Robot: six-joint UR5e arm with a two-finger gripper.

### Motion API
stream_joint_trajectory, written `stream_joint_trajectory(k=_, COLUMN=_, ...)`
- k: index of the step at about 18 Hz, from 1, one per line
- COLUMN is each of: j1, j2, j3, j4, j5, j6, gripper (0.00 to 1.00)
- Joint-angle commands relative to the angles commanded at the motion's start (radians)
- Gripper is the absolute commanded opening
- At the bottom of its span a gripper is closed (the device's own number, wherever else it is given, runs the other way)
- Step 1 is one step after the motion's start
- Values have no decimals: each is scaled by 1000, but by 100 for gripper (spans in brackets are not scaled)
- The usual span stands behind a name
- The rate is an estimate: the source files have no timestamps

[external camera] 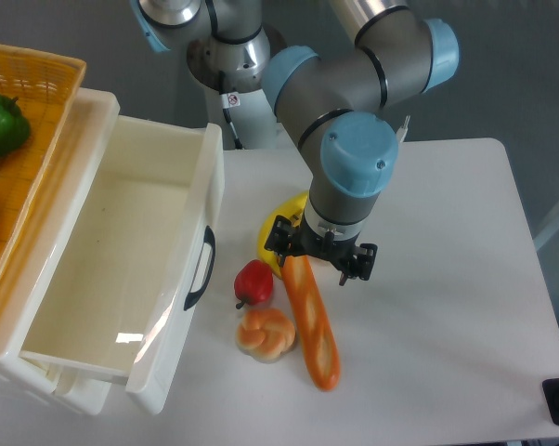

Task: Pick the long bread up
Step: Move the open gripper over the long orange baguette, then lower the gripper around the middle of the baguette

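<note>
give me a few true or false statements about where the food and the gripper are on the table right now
1. The long bread lies on the table with one end under the gripper. True.
2. The round bun sits inside the white drawer. False: it lies on the table, left of the bread's lower half.
3. The red fruit lies between the drawer front and the bread. True.
4. The banana is in the wicker basket. False: it lies on the table, partly hidden behind the gripper.
5. The bread hangs in the air. False: its whole visible length rests on the table.
</note>
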Motion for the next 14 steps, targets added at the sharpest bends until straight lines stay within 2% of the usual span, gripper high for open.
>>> stream_joint_trajectory(k=3, j1=0, j2=-9, j3=-8, j4=5, j5=0, j6=-8, gripper=100)
stream_joint_trajectory(k=6, j1=-2, j2=-37, j3=-19, j4=78, j5=-3, j6=-37, gripper=100)
stream_joint_trajectory(k=9, j1=-5, j2=-61, j3=-37, j4=113, j5=-3, j6=-81, gripper=100)
stream_joint_trajectory(k=12, j1=-11, j2=-74, j3=-87, j4=222, j5=3, j6=-81, gripper=100)
stream_joint_trajectory(k=14, j1=-25, j2=-89, j3=-89, j4=226, j5=44, j6=-89, gripper=100)
